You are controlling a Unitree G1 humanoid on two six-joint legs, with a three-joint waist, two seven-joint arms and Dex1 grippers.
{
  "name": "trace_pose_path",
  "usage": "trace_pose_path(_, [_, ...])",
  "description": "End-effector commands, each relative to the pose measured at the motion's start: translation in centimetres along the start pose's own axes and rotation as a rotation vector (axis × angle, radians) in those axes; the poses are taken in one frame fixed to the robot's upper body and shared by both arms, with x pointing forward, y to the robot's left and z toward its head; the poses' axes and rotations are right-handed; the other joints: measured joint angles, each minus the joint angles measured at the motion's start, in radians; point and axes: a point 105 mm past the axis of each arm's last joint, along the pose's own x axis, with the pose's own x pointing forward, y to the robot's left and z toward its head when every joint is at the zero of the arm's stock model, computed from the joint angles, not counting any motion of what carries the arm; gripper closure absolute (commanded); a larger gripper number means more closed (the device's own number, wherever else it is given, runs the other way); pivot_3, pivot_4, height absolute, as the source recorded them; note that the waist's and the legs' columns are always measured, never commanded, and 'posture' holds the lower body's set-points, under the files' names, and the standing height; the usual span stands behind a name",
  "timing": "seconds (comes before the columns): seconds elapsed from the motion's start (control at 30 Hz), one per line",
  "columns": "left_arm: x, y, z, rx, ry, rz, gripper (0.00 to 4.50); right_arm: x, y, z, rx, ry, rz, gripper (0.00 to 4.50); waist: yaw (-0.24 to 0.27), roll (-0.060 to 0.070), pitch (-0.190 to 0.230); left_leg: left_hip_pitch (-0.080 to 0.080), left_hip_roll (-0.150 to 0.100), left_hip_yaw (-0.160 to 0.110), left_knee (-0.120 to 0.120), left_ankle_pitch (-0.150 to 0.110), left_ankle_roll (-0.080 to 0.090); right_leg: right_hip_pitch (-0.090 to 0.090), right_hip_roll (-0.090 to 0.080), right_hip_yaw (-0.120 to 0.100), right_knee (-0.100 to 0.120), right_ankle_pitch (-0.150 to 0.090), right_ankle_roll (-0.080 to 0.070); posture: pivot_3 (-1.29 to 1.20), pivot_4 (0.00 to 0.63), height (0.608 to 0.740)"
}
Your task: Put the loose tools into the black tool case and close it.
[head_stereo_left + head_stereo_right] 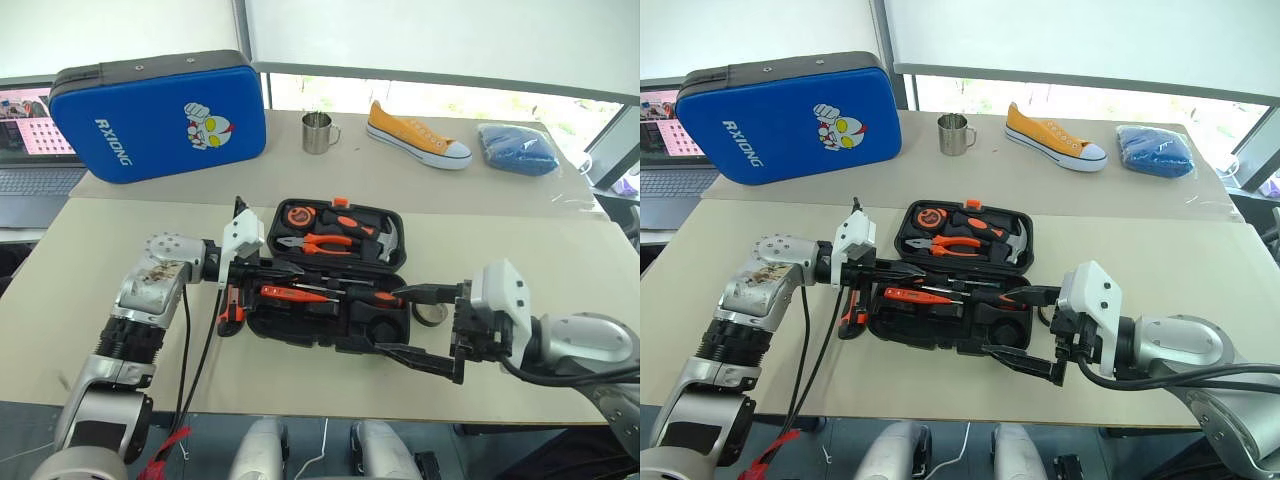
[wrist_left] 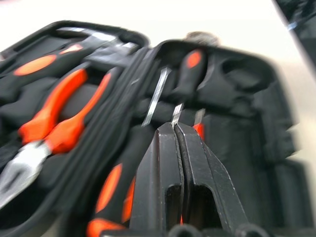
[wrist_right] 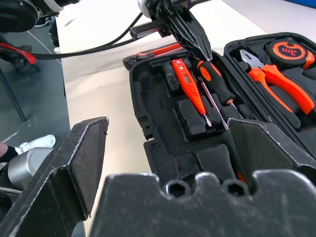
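The black tool case [image 1: 262, 318] lies open on the table. Its front half holds a slim orange tool [image 1: 295, 294] and an orange-and-black screwdriver [image 1: 378, 297]. My left gripper [image 1: 298, 268] reaches in from the case's left side. It is shut, nothing shows between its fingers, and its tips sit just over the screwdriver handle [image 3: 217, 84]. An orange-black utility knife [image 1: 232, 305] lies on the table against the case's left edge. A small dark tape roll [image 1: 432, 314] sits just right of the case. My right gripper [image 1: 393, 320] hangs open at the case's right front corner.
The back half of the case holds orange-handled pliers [image 1: 325, 242], a hammer [image 1: 385, 240] and a tape measure [image 1: 298, 213]. Behind it on the far table are a blue cartoon-printed case [image 1: 160, 115], a steel mug [image 1: 318, 132], a yellow sneaker [image 1: 415, 135] and a blue bundle [image 1: 517, 148]. A laptop [image 1: 30, 150] stands at far left.
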Motion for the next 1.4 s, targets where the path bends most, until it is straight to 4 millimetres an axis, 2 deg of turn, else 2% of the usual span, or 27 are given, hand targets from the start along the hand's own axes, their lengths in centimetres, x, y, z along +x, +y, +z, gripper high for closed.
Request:
trace_pose_path(0.03, [0.6, -0.4, 0.0, 0.070, 0.001, -0.036, 4.40, -0.2, 0.0, 0.7, -0.016, -0.025, -0.009, 0.00, 0.000, 0.000, 0.000, 0.000, 0.000, 0.000, 0.000, 0.000, 0.000, 0.000, 0.000, 0.000, 0.000, 0.000, 0.000, 0.00, 0.150, 0.739])
trace_pose_path(0.23, [1.4, -1.1, -0.2, 0.092, -0.005, -0.085, 4.40, -0.2, -0.2, 0.5, -0.009, -0.021, -0.019, 0.00, 0.000, 0.000, 0.000, 0.000, 0.000, 0.000, 0.000, 0.000, 0.000, 0.000, 0.000, 0.000, 0.000, 0.000, 0.000, 0.00, 0.150, 0.739])
trace_pose_path(0.5, [0.9, -1.7, -2.2, 0.120, 0.073, -0.110, 4.40, -0.3, -0.2, 0.1, -0.002, -0.008, -0.024, 0.00, 0.000, 0.000, 0.000, 0.000, 0.000, 0.000, 0.000, 0.000, 0.000, 0.000, 0.000, 0.000, 0.000, 0.000, 0.000, 0.00, 0.150, 0.739])
trace_pose_path(0.73, [1.2, -1.4, -3.1, 0.133, 0.128, -0.092, 4.40, -0.5, -0.4, -0.3, 0.011, -0.004, -0.033, 0.00, 0.001, 0.000, 0.000, 0.000, 0.000, 0.000, 0.000, 0.000, 0.000, 0.001, 0.000, 0.000, 0.000, 0.000, 0.000, 0.00, 0.150, 0.739])
trace_pose_path(0.93, [1.3, -1.8, -4.7, 0.138, 0.180, -0.104, 4.40, -0.5, -0.6, 0.0, 0.018, -0.024, -0.036, 0.00, 0.001, 0.001, -0.002, 0.002, 0.000, 0.000, 0.000, 0.000, 0.000, 0.002, 0.000, 0.000, 0.000, 0.000, 0.000, 0.00, 0.150, 0.739])
trace_pose_path(1.07, [1.5, -2.4, -5.4, 0.140, 0.192, -0.123, 4.40, -0.4, -0.8, 0.0, 0.021, -0.028, -0.039, 0.00, 0.000, 0.001, -0.003, 0.005, 0.000, 0.000, -0.001, 0.000, 0.000, 0.004, 0.000, 0.000, 0.000, 0.000, 0.000, 0.00, 0.150, 0.739])
trace_pose_path(1.3, [1.3, -2.4, -5.2, 0.139, 0.176, -0.098, 4.40, -0.3, -1.1, 0.0, 0.021, -0.028, -0.044, 0.00, -0.003, 0.002, -0.004, 0.014, 0.001, 0.001, -0.003, -0.001, 0.001, 0.014, 0.000, 0.000, -0.003, 0.000, 0.000, 0.00, 0.150, 0.739])
trace_pose_path(1.4, [0.8, -2.9, -6.1, 0.119, 0.202, -0.092, 4.40, -0.3, -1.2, 0.0, 0.020, -0.029, -0.046, 0.00, -0.005, 0.002, -0.004, 0.017, 0.001, 0.001, -0.004, -0.001, 0.001, 0.016, 0.001, 0.000, -0.003, 0.000, 0.000, 0.00, 0.150, 0.739])
